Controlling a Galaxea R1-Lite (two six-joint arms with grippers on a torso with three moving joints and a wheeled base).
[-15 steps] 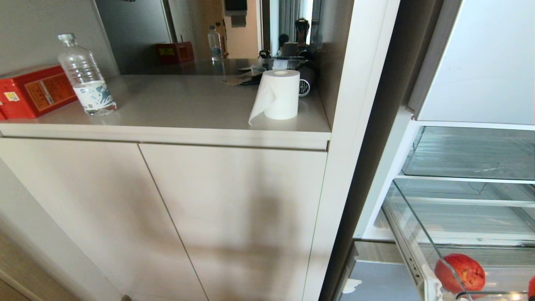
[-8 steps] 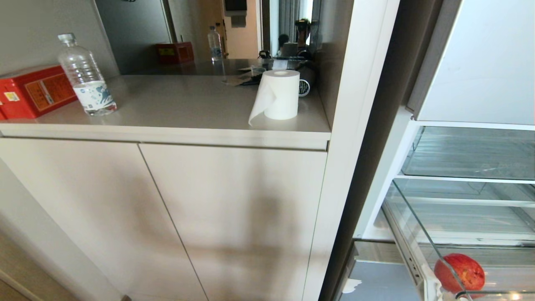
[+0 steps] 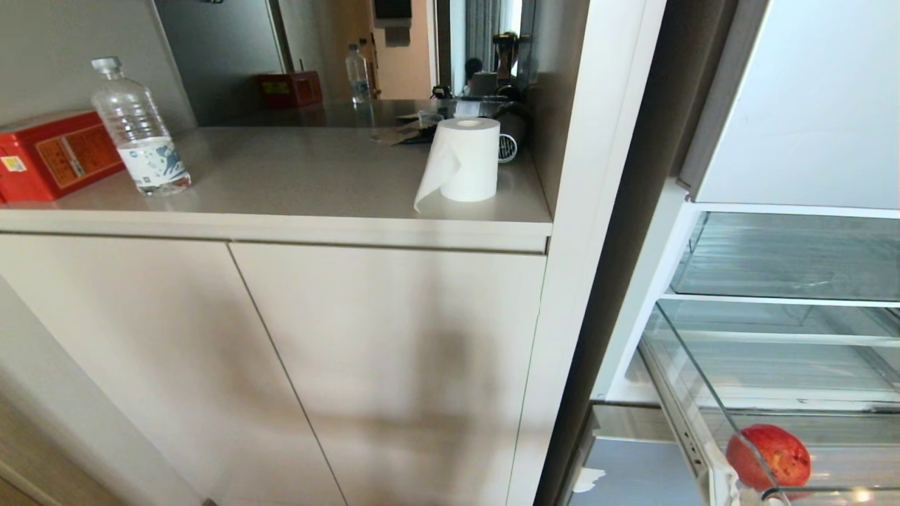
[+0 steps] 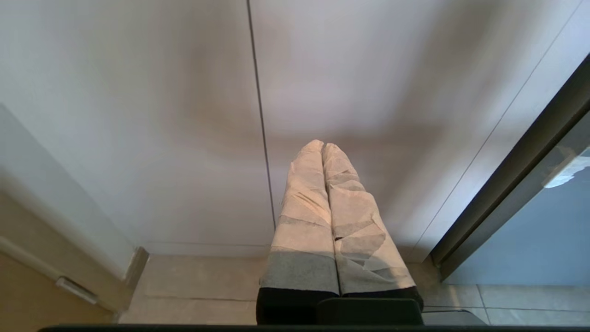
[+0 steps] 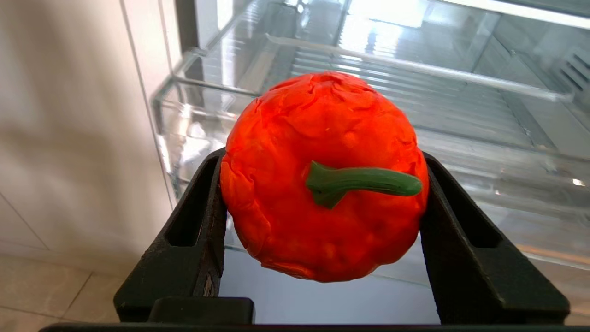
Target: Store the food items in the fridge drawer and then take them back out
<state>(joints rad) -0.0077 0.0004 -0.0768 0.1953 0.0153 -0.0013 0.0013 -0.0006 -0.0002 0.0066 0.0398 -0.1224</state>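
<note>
The right gripper [image 5: 322,184] clamps the orange-red fruit [image 5: 322,175] before the fridge drawer [image 3: 710,393], where the apple [image 3: 768,457] sits at lower right; judged removal step, next needing set-down space.

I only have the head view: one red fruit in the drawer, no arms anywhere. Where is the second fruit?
Observer: The right claw is closed on the orange-red fruit, outside the fridge drawer.
Operator: Anything odd about the fruit?
Observer: It has a green stem facing the wrist camera.
Operator: And the left arm?
Observer: The left claw is shut and empty, pointing at the cabinet doors beside the fridge.
</note>
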